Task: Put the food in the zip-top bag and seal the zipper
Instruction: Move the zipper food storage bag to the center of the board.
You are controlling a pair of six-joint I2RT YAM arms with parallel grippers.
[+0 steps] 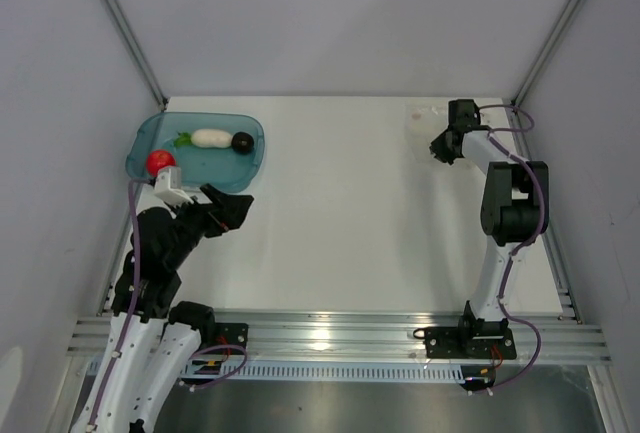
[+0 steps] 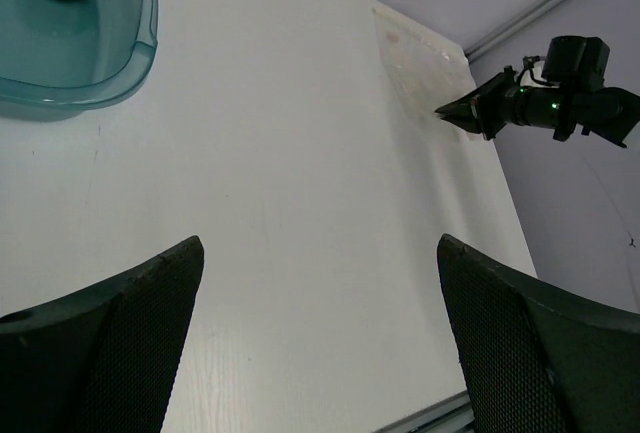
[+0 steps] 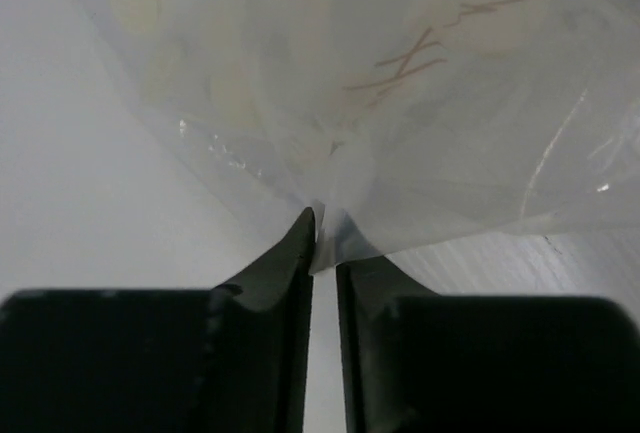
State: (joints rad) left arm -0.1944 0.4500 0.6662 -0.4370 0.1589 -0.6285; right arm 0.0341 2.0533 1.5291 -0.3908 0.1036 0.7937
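Observation:
The clear zip-top bag (image 1: 422, 121) lies at the table's far right; it also shows in the left wrist view (image 2: 420, 65) and fills the right wrist view (image 3: 400, 83). My right gripper (image 1: 437, 149) is shut on the bag's near corner (image 3: 327, 228). The zipper cannot be made out. The red tomato (image 1: 159, 161), white radish (image 1: 208, 137) and dark round piece (image 1: 242, 142) lie in the teal tray (image 1: 255, 158) at the far left. My left gripper (image 1: 236, 215) is open and empty, just in front of the tray.
Grey walls enclose the table on the left, back and right. A metal rail (image 1: 330, 333) runs along the near edge by the arm bases. The tray's rim (image 2: 145, 33) shows at the upper left of the left wrist view.

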